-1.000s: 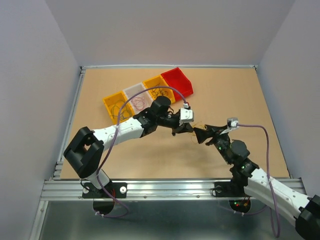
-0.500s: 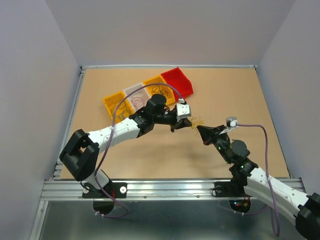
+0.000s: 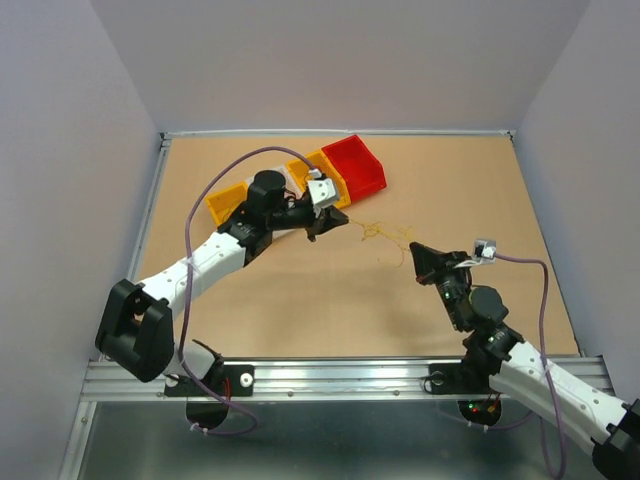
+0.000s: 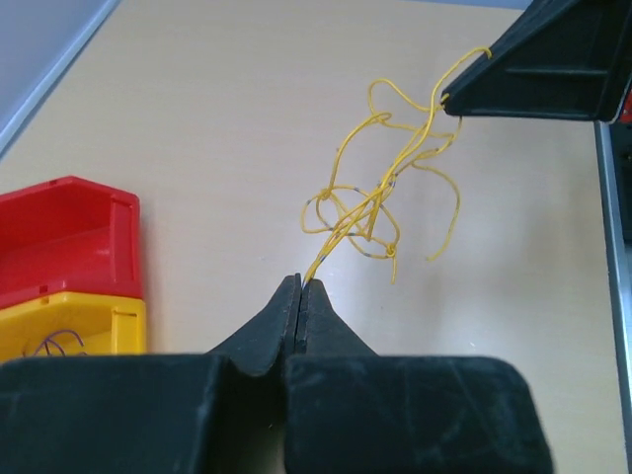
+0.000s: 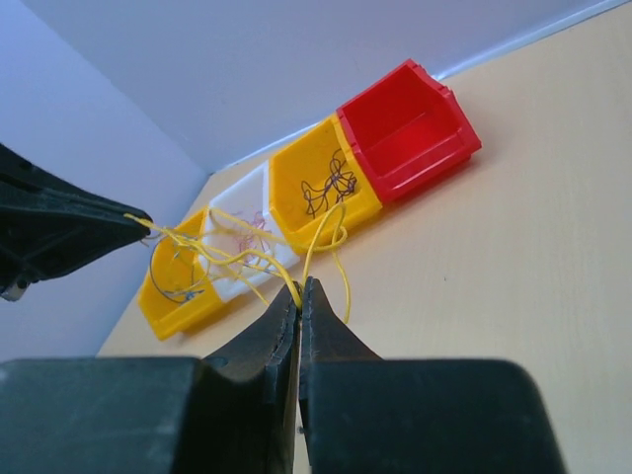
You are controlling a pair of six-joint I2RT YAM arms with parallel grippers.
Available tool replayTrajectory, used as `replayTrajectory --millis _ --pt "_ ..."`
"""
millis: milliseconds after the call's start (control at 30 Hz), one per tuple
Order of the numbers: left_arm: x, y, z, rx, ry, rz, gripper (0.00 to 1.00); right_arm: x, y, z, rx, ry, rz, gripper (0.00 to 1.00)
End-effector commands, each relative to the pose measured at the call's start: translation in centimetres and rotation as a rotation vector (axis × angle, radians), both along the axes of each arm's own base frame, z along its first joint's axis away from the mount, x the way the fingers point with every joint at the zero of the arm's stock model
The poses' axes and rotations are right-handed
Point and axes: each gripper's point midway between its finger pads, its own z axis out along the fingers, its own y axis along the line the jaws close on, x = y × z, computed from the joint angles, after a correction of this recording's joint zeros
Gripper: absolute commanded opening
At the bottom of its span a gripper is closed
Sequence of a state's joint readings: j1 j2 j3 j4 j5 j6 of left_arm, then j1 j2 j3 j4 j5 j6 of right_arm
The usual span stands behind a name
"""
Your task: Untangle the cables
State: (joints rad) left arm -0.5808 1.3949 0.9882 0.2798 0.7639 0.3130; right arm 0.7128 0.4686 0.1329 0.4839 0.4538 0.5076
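Observation:
The cables are a small tangle of thin yellow wires [image 3: 380, 233] strung well above the table between my two grippers. My left gripper [image 3: 340, 222] is shut on one end of the wires [image 4: 380, 202], which come out of its closed tips [image 4: 300, 284]. The right gripper [image 3: 413, 246] is shut on the other end, with the yellow strands [image 5: 237, 252] leaving its closed tips [image 5: 301, 286]. In each wrist view the opposite gripper's black fingers pinch the far end of the tangle: the right one's fingers [image 4: 533, 69] and the left one's fingers [image 5: 59, 232].
A row of small bins sits at the back behind the left gripper: a red bin [image 3: 355, 163], a yellow bin [image 5: 316, 183] holding dark wires, a white bin [image 5: 242, 237] with pink wires, and another yellow bin [image 3: 222, 203]. The tan table [image 3: 300, 300] has raised rails at its edges.
The grippers have drawn apart: the left one went back and left toward the bins, the right one pulled slightly right and back. The yellow tangle now stretches out between them.

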Motion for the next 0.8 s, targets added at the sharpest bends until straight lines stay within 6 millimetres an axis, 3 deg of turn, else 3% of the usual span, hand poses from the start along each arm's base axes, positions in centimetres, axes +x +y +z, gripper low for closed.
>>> replayTrajectory --millis 0,167,400,500,533,567,600,767 --pt "3.3 5.6 1.7 0.004 -0.094 0.193 0.00 1.0 -4.8 0.6 0.027 0.021 -0.255 0.01" --pt "4.1 9.6 -1.2 0.123 -0.082 0.239 0.00 0.8 -6.4 0.5 0.041 0.031 -0.330 0.00" --pt "4.9 17.0 -4.3 0.153 -0.035 0.363 0.00 0.6 -6.1 0.9 0.052 0.022 -0.308 0.01" --pt "5.2 18.9 -5.0 0.148 -0.016 0.394 0.00 0.8 -6.1 0.9 0.042 0.029 -0.316 0.01" --pt "5.9 20.5 -4.8 0.152 -0.009 0.450 0.00 1.0 -6.1 0.8 0.037 0.034 -0.325 0.00" --pt "6.1 20.8 -4.6 0.151 -0.006 0.461 0.00 1.0 -6.1 0.9 0.037 0.034 -0.327 0.01" --pt "7.1 23.5 -3.6 0.144 -0.005 0.540 0.00 1.1 -6.1 0.8 0.033 0.038 -0.330 0.00" --pt "8.1 28.4 -0.8 0.150 -0.025 0.653 0.00 1.4 -6.2 0.6 0.024 0.049 -0.347 0.01"
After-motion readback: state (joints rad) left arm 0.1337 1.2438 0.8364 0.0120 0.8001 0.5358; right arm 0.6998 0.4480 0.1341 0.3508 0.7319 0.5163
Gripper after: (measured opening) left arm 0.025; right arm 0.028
